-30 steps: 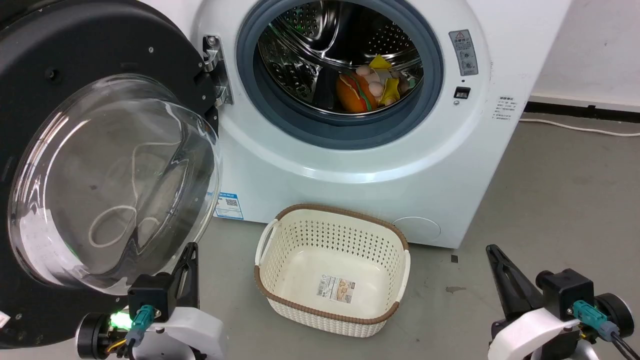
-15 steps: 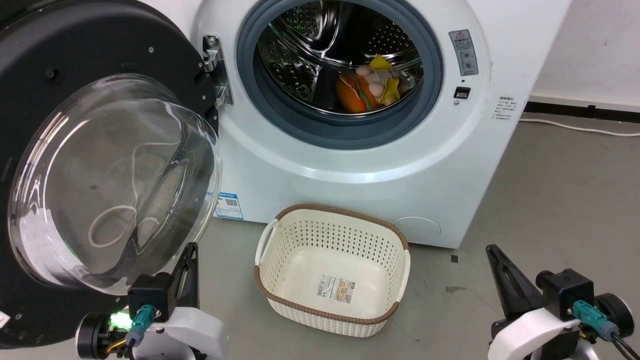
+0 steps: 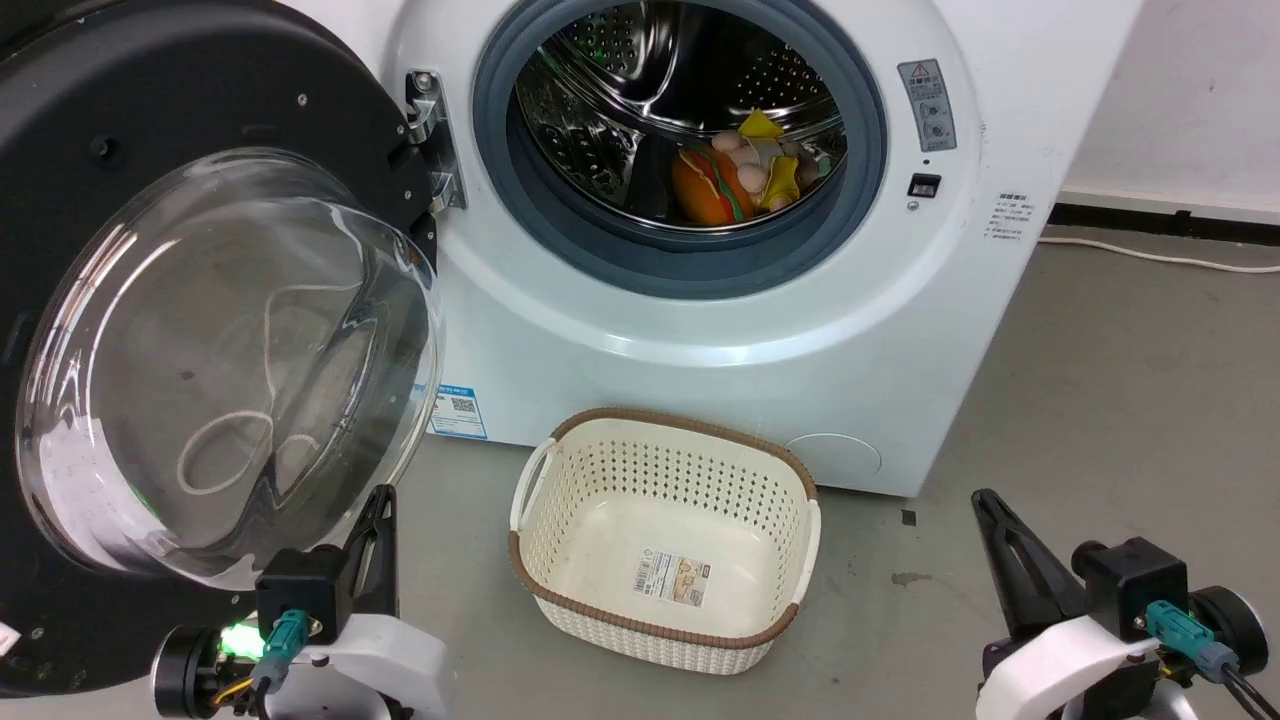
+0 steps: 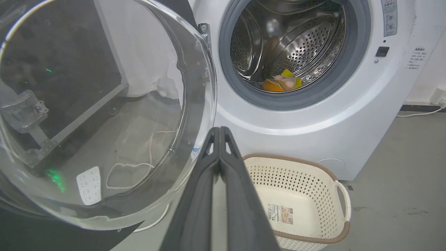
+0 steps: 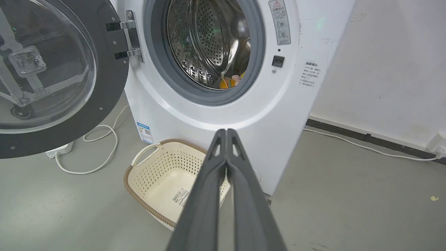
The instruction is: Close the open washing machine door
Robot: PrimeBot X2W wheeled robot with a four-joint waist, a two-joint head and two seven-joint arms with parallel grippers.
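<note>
At nine o'clock in the head view, the washing machine door [image 3: 200, 330] stands swung wide open on its metal hinge [image 3: 430, 140], black rim facing the camera and the clear glass bowl bulging outward. The washing machine [image 3: 780, 330] itself takes up twelve o'clock, its grey-gasketed steel drum [image 3: 640, 90] uncovered, with a heap of orange and yellow soft items [image 3: 735, 175] lying at the bottom of the drum. A small blue label [image 3: 458, 410] sits low on the white front, at about seven o'clock from the drum. On the grey floor [image 3: 1100, 400] at six o'clock, just in front of the machine, stands a cream perforated basket [image 3: 660, 465] with a brown rim, holding nothing but a sticker on its base. The left claw [image 3: 383, 495] is at seven o'clock, its two dark fingers pressed together with nothing between them, tips just below the lower edge of the glass bowl; whether they touch it cannot be told. The right claw [image 3: 985, 497] is at four o'clock, well apart from the machine, fingers likewise pressed together and empty. A white cable [image 3: 1150, 255] runs along the floor at two o'clock by the wall.
</note>
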